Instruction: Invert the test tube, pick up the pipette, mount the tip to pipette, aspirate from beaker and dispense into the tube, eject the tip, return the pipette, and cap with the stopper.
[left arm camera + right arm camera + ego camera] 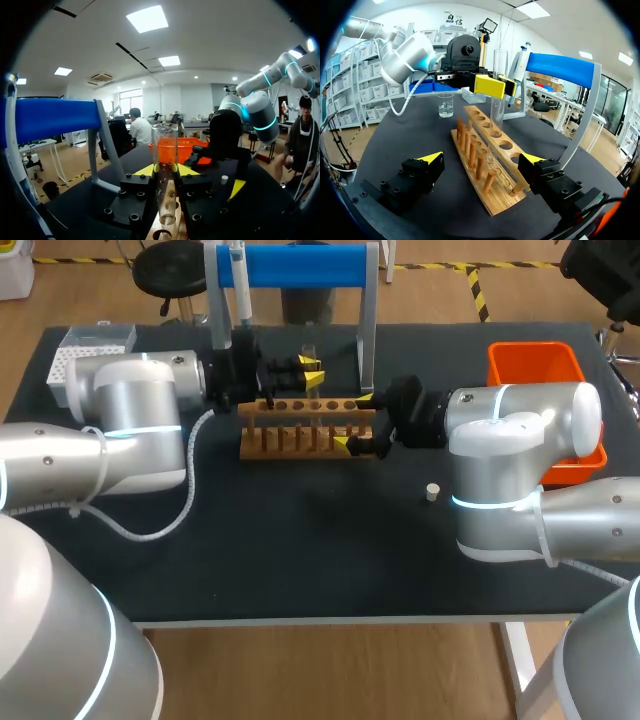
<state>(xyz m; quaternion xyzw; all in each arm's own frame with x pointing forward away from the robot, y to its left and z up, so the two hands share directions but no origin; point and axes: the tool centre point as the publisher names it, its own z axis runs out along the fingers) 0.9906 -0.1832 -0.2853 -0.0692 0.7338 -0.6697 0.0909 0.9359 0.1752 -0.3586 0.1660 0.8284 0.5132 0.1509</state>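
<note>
Two fingers (143, 171) of the left gripper (165, 171) were closed on the test tube (165, 142), which was held upright between them, with its round end down through an upper hole of the wooden rack (490, 186). The right gripper (480, 161) was spread wide, and the near end of the rack was placed between its fingers without being clamped. Ahead of it, past the rack, the beaker (446, 106) was seen, and the stopper (432, 492) was found behind it, beside its arm.
</note>
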